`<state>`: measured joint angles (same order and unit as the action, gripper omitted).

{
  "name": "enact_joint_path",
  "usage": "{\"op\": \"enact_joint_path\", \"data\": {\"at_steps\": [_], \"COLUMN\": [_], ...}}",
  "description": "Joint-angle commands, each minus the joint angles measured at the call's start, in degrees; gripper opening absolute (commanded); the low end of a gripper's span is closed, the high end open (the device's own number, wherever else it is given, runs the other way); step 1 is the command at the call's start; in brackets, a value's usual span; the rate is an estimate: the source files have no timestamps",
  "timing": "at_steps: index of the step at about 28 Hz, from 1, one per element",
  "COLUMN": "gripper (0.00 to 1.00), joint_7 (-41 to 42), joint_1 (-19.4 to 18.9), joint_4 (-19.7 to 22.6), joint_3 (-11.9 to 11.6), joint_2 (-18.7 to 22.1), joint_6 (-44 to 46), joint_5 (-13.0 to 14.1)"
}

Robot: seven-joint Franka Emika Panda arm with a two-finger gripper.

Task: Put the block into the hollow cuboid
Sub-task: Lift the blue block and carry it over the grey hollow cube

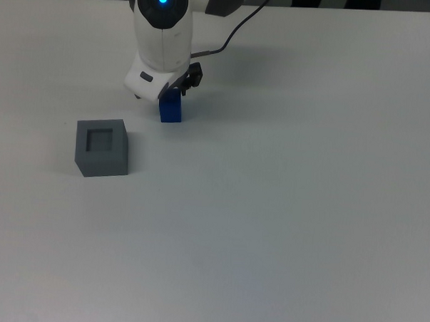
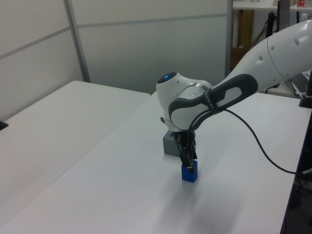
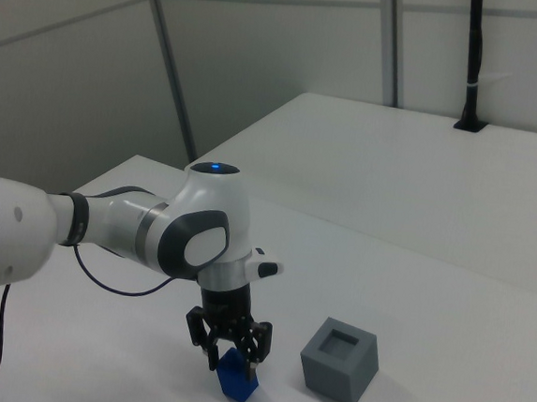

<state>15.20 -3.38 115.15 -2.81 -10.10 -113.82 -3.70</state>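
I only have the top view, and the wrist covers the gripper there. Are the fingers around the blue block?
Observer: Yes. In the right view the gripper is open, with one finger on each side of the blue block's upper part.
Operator: Is the block off the table?
Observer: No. In the left view its base rests on the white table.
Operator: Is it tipped?
Observer: No. In the left view it stands upright under the gripper.
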Motion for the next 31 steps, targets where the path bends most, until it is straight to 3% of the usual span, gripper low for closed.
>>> {"op": "enact_joint_path", "data": {"at_steps": [1, 6, 11, 19, 24, 31], "gripper": [0.00, 0.00, 0.00, 0.00, 0.00, 0.00], "joint_7": [-0.4, -0.4, -0.5, -0.4, -0.1, 1.9], "joint_1": [0.1, 0.2, 0.9, 3.2, 4.7, 7.9], "joint_4": [-0.9, -1.2, -4.2, -13.6, -17.3, -18.8], "joint_3": [0.0, -0.1, 0.0, -0.1, -0.6, -0.8], "joint_2": [-0.4, -0.2, -0.1, -0.1, -0.3, -0.5], "joint_6": [-0.9, -0.9, 0.1, 4.4, 4.1, 3.3], "joint_5": [-0.9, -0.4, 0.0, 4.0, 5.2, 5.6]}}
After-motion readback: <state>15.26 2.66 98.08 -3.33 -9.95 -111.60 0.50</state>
